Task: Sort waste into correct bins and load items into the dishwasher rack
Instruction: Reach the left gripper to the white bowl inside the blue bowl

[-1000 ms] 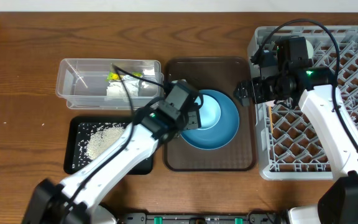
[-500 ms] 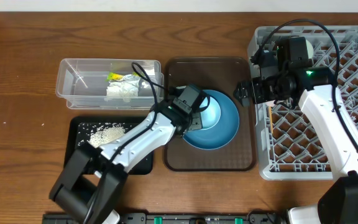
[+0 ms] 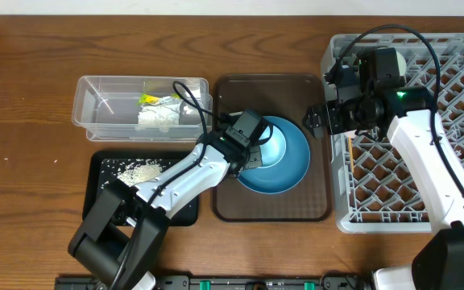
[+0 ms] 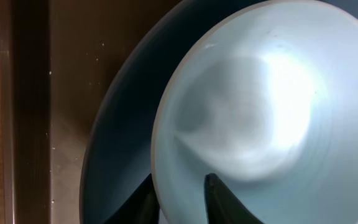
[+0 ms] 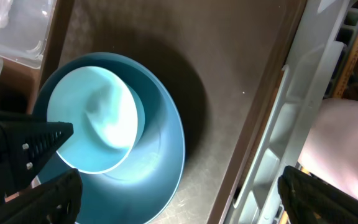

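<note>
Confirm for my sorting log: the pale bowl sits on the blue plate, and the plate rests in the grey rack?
No. The pale bowl sits on the blue plate, but the plate rests on the brown tray beside the grey rack, as the overhead view shows.

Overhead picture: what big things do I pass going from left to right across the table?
clear tub → blue plate → grey rack

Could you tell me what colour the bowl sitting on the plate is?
The bowl is pale mint green; the right wrist view shows it best.
</note>
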`<state>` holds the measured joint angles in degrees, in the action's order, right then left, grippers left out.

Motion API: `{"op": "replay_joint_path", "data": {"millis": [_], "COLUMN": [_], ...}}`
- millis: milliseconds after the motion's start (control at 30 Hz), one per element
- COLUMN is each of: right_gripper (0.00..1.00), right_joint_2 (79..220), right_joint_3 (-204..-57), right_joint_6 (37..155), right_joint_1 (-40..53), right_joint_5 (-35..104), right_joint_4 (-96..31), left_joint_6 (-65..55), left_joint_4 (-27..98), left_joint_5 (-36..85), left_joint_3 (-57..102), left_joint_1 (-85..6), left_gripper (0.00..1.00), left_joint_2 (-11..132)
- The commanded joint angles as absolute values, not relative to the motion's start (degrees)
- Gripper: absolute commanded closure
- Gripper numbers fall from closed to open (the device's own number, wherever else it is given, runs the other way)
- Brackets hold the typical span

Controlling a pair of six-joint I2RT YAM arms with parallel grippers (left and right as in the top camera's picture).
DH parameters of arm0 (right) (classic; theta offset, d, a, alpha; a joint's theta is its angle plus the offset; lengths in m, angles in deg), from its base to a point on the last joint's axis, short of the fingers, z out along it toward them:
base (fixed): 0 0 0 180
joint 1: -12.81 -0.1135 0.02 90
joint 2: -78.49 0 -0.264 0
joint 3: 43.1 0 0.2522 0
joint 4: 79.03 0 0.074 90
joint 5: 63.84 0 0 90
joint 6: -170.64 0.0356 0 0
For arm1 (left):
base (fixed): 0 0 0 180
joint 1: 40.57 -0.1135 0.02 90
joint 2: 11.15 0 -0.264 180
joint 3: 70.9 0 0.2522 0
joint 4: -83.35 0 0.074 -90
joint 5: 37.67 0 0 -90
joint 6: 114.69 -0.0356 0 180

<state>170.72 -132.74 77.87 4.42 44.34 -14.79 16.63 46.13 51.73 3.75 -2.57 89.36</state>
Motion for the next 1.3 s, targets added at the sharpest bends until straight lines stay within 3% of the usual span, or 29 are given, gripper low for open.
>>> {"op": "replay_joint_path", "data": {"millis": [0, 767, 867, 1067, 1133, 1267], "right_gripper": [0.01, 0.01, 0.01, 0.01, 0.02, 0.15], "right_joint_2": [170.76, 170.76, 170.76, 170.76, 170.76, 170.76], "right_joint_3": [-132.37, -132.37, -132.37, -132.37, -132.37, -132.37], "right_joint_6": [77.13, 77.13, 77.13, 77.13, 77.15, 77.11], "right_joint_1": [4.12, 3.79, 3.77, 3.72, 3.72, 3.24], "right_joint_5": [44.12, 44.12, 44.14, 44.16, 44.16, 45.08], "right_joint_4": [-14.68, -14.68, -14.68, -14.66, -14.57, -14.31], "left_joint_6": [16.54, 16.54, 16.54, 16.54, 16.52, 16.52], "left_joint_4": [46.15, 46.15, 46.17, 46.15, 46.13, 46.13], "left_joint_5": [52.99, 52.32, 51.79, 51.49, 51.49, 51.49], "left_joint_3": [3.75, 3.75, 3.75, 3.75, 3.75, 3.75], "left_joint_1": [-2.51, -2.51, -2.51, -2.51, -2.51, -2.51], "left_gripper": [0.76, 0.81, 0.94, 0.94, 0.94, 0.94], "left_joint_2": [89.47, 89.47, 89.47, 89.18, 88.53, 85.25]}}
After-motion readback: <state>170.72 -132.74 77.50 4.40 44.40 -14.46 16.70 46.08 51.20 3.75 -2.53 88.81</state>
